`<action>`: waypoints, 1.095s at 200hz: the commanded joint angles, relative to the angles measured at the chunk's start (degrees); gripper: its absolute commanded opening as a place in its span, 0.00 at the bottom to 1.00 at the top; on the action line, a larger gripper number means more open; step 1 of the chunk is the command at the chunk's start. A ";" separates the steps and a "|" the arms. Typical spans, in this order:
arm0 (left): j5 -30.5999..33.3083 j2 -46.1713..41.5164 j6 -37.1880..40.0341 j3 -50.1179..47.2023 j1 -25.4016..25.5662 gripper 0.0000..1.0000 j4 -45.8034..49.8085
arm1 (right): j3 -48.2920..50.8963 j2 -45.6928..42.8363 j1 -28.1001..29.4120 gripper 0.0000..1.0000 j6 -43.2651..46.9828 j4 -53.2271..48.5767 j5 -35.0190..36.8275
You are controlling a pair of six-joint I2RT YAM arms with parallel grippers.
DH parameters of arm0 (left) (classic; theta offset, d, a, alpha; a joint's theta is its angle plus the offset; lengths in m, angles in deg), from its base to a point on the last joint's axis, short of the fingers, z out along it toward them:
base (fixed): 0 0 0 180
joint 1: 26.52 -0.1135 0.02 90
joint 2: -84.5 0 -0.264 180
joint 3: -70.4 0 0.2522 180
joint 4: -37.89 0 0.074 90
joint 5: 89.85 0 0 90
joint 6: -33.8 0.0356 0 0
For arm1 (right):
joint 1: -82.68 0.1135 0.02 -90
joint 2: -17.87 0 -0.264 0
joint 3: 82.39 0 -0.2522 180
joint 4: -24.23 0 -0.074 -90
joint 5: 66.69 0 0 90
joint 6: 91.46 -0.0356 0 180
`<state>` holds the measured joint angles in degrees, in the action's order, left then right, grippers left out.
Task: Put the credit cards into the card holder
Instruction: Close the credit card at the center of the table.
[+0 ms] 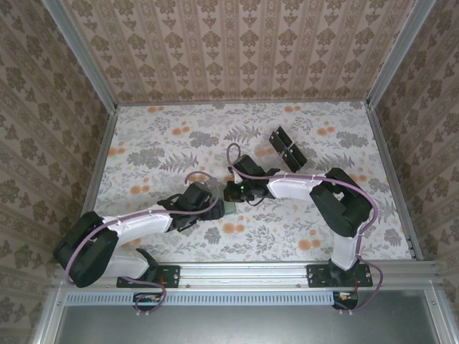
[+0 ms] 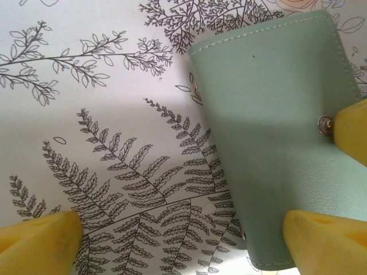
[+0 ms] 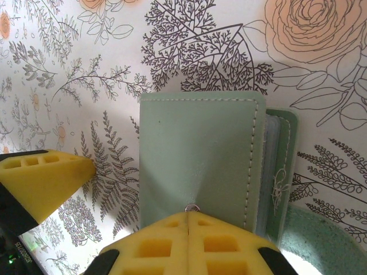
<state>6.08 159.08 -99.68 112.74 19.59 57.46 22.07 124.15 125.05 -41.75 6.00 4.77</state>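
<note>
Well, the floral table lies under both my arms. My left gripper stands wide open and empty, straddling a corner of the card holder at mid-table. My right gripper is shut at the metal snap on the holder's cover. The black credit cards lie apart, farther back.

Nothing here can be read as a word or number. The card holder bears a thin pale line emblem on its inner flap, with no letters I can make out. The credit cards carry tiny light marks, too small to read.
</note>
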 commanded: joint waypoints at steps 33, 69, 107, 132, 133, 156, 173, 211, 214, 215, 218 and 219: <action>3.05 3.91 -0.89 0.19 1.22 1.00 4.52 | -1.07 -1.97 -1.25 0.16 0.34 -1.22 -1.85; 4.91 6.04 -0.93 2.15 1.85 1.00 8.25 | -0.36 -8.80 -3.55 0.33 1.00 -4.70 0.59; 5.07 7.30 -0.80 2.64 2.40 1.00 8.26 | -2.28 -10.70 -4.48 0.37 5.65 -13.41 6.10; 5.11 7.58 -0.72 2.71 2.58 1.00 8.17 | -4.50 -8.98 -4.34 0.37 8.58 -18.68 9.14; 5.13 7.59 -0.77 2.71 2.58 1.00 8.17 | -4.58 -8.90 -4.32 0.37 8.70 -18.84 9.18; 5.23 7.76 -0.77 2.71 2.59 1.00 8.09 | -5.77 -7.47 -4.05 0.37 10.21 -20.82 10.10; 5.18 8.01 -0.88 2.79 2.60 1.00 8.00 | -6.16 -6.46 -3.90 0.36 10.73 -21.23 10.02; 5.10 8.55 -1.08 2.88 2.71 1.00 7.73 | -5.90 -4.47 -3.55 0.31 10.62 -20.16 8.29; 5.11 8.56 -1.08 2.88 2.72 1.00 7.78 | -5.78 -4.34 -3.48 0.31 10.62 -20.10 8.23; 5.08 8.56 -1.08 2.88 2.74 1.00 7.75 | -5.79 -4.29 -3.46 0.31 10.60 -20.08 8.25; 5.08 8.56 -1.08 2.95 2.71 1.00 7.73 | -5.81 -4.11 -3.44 0.30 10.65 -20.01 8.19; 5.11 8.56 -1.08 2.92 2.74 1.00 7.73 | -5.81 -4.09 -3.44 0.30 10.62 -19.99 8.18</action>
<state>11.81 164.44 -99.75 116.98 22.58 61.94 17.33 118.40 121.09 -32.37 -12.41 12.85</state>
